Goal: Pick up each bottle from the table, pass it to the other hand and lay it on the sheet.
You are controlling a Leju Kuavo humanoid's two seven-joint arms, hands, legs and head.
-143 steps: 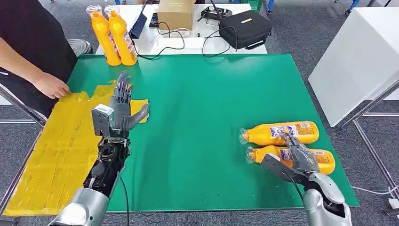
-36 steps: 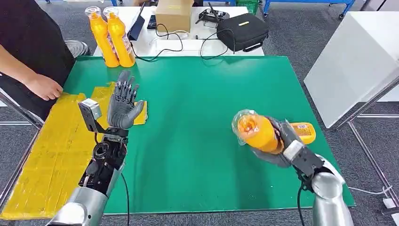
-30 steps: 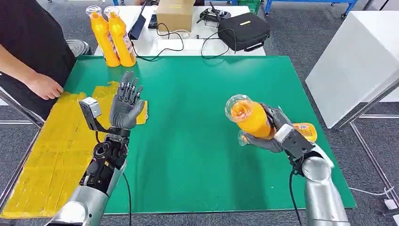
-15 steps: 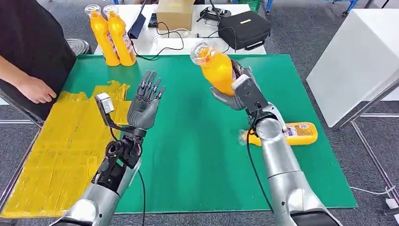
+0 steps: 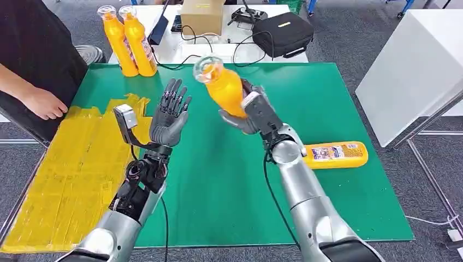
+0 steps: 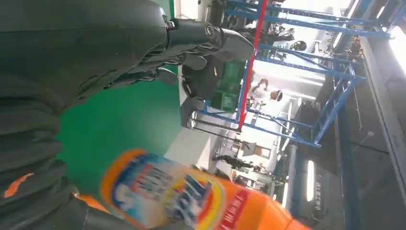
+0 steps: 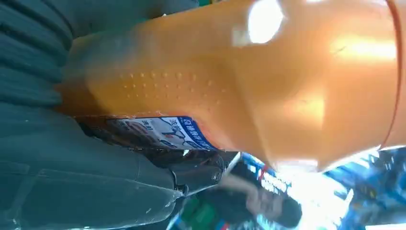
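Covering most of the frame, a green desk (image 5: 229, 180) carries a yellow sheet (image 5: 71, 180) along its left edge. Above centre, the right hand (image 5: 252, 112) holds a bottle (image 5: 221, 87) aloft, fingers wrapped round it; the left hand (image 5: 170, 117) stands beside it, fingers wide. Another bottle (image 5: 334, 155) lies at right. Grey carpet (image 5: 349, 49) surrounds the desk.

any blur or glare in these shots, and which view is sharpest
Head view is sharpest, evenly lit, with soft shadows on the green table. In the left wrist view the held bottle is smeared and the background windows blow out white. In the right wrist view the bottle sits too close for focus, with a bright glare spot, and the background is blurred.
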